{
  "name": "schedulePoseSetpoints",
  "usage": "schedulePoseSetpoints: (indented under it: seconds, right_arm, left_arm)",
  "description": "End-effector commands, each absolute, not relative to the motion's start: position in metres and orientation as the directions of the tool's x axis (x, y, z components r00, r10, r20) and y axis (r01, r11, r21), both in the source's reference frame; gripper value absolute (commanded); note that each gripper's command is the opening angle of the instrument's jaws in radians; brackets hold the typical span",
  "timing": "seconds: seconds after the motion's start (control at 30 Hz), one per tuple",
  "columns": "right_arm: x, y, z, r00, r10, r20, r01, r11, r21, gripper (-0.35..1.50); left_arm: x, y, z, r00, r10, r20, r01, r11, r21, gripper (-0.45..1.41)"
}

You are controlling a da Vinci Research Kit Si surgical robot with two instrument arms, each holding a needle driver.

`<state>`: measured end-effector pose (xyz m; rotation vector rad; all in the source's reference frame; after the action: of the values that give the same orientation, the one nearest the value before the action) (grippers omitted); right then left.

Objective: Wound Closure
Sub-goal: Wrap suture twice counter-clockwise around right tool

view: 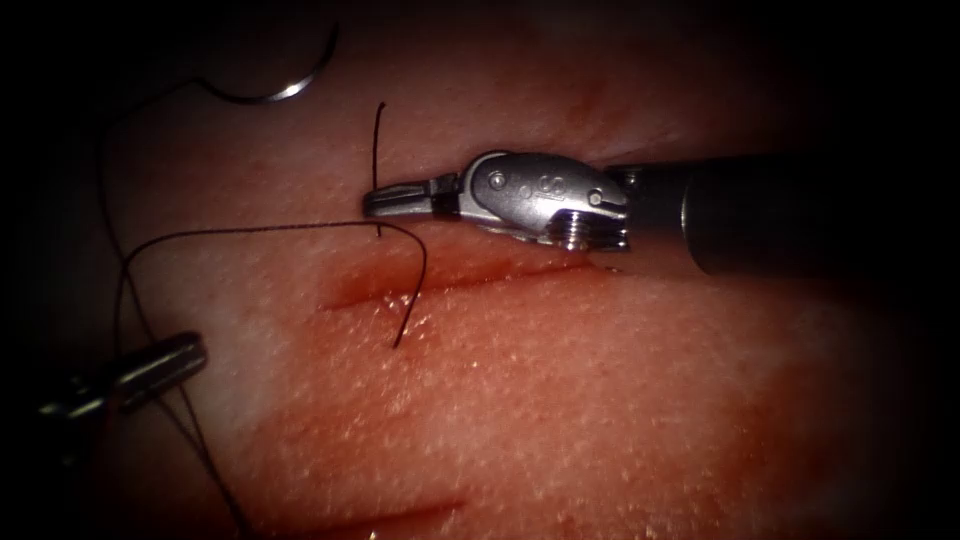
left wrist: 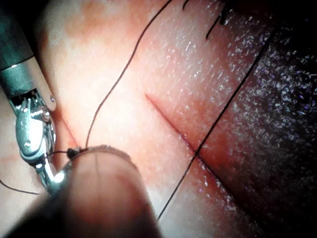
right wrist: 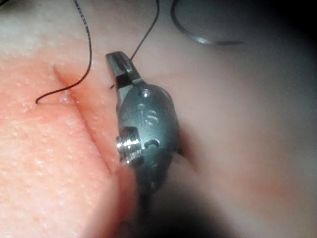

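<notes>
The curved needle (view: 285,93) lies free on the tissue (view: 600,400) at the far upper left, out of the tissue and held by neither tool; it also lies beyond the jaws in the right wrist view (right wrist: 203,38). My right tool (view: 372,203) reaches in just above the cut (view: 470,277), shut on an upright strand of the dark thread (view: 378,150). Another strand (view: 280,229) runs left from there and its loose tail curls across the cut. At the lower left my left tool (view: 195,350) is shut on the thread, close to a small knot (left wrist: 72,151).
A second red cut (view: 400,520) shows at the bottom edge. Red fluid stains the tissue below the main cut. Thread loops from the needle down the dark left side, past the left tool.
</notes>
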<state>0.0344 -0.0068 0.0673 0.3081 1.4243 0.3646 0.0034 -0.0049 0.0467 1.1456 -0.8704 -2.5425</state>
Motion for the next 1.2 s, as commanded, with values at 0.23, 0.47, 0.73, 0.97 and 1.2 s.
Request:
schedulePoseSetpoints:
  seconds: [0.23,0.47,0.73,0.97,1.2]
  right_arm:
    - [0.0372,-0.009,0.068,0.013,0.485,-0.874,0.057,0.873,0.485,-0.35]
    - [0.0379,-0.009,0.067,-0.113,0.499,-0.859,0.069,0.866,0.495,-0.35]
    - [0.0385,-0.009,0.063,-0.224,0.512,-0.829,0.055,0.856,0.514,-0.35]
    - [0.0392,-0.009,0.061,-0.29,0.516,-0.806,0.0,0.842,0.539,-0.35]
    - [0.0408,-0.009,0.061,-0.329,0.508,-0.796,-0.127,0.812,0.57,1.05]
  left_arm:
    - [0.0031,-0.003,0.047,-0.624,-0.446,-0.642,-0.034,-0.805,0.592,-0.45]
    - [0.0031,-0.001,0.051,-0.559,-0.393,-0.73,-0.078,-0.852,0.518,-0.45]
    - [0.0026,-0.001,0.057,-0.47,-0.345,-0.813,-0.031,-0.914,0.406,-0.45]
    - [0.0,-0.002,0.058,-0.434,-0.361,-0.826,0.042,-0.923,0.381,-0.45]
    - [-0.0036,-0.003,0.058,-0.396,-0.396,-0.829,0.107,-0.916,0.386,-0.45]
